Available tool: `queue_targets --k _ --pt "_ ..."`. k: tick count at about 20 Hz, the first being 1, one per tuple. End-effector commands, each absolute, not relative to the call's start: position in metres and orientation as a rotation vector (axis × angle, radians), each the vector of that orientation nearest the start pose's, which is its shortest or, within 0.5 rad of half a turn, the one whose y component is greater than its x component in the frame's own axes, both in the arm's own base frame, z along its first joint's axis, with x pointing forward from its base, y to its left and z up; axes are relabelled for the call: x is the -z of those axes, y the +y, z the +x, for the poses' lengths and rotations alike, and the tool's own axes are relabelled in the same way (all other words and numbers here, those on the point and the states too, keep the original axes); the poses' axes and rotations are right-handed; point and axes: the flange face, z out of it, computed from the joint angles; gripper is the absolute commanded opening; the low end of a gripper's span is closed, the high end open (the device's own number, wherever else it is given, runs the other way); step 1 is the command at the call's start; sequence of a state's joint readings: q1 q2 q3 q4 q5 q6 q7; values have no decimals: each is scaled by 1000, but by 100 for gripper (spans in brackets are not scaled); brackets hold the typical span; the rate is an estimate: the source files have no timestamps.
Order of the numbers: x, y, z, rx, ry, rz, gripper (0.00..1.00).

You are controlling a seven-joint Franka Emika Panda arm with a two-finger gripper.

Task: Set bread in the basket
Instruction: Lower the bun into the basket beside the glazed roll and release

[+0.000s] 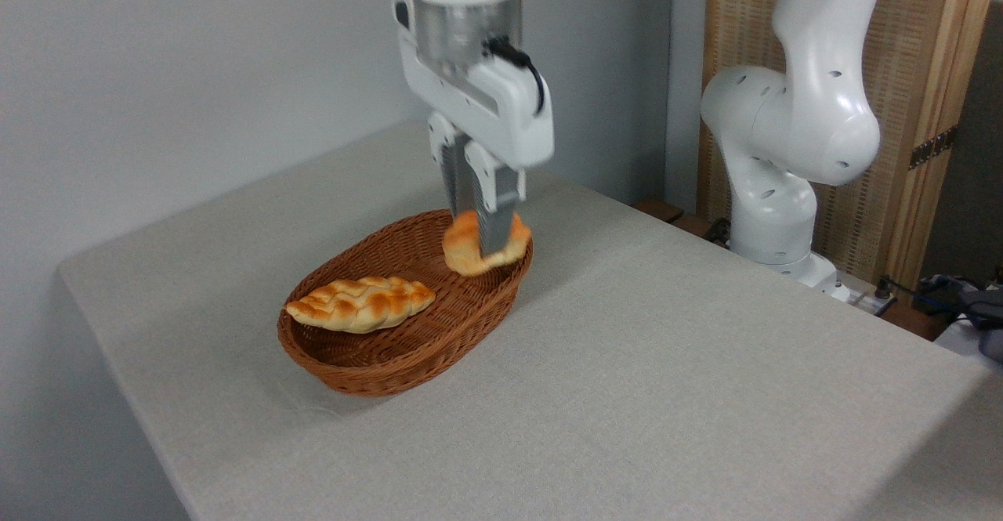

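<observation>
Item: bread (467,248), clamped between the fingers of the gripper (487,248), held over the far end of the basket (407,364) (braided loaf (362,302) already inside); release outstanding.

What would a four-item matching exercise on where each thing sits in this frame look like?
Things:
1. bun
2. braided loaf
3. basket
4. claw

Places or states:
A. lying inside the basket, at its near-left end
B. standing on the grey tablecloth
C. held in the air over the basket's far end
D. shut on the bun, pointing down

Pairs: 1-C, 2-A, 3-B, 4-D
</observation>
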State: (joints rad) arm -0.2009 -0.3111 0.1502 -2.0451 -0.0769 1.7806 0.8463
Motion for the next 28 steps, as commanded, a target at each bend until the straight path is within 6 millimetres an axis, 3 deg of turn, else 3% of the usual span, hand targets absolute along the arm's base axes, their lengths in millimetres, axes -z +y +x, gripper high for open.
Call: queue_targets --k 1,4,7,9,11,15,28 --pt "-574 -68 467 91 1376 -2948 45" --pt "-565 -107 464 38 1388 -2930 47" --pt "-549 -137 463 -28 1396 -2920 55" --pt "-534 -143 467 -77 1397 -2921 76" --pt "-528 -153 466 -100 1406 -2915 79" --pt "-515 -168 467 -142 1414 -2904 100" --pt "-512 -167 469 -150 1421 -2898 100"
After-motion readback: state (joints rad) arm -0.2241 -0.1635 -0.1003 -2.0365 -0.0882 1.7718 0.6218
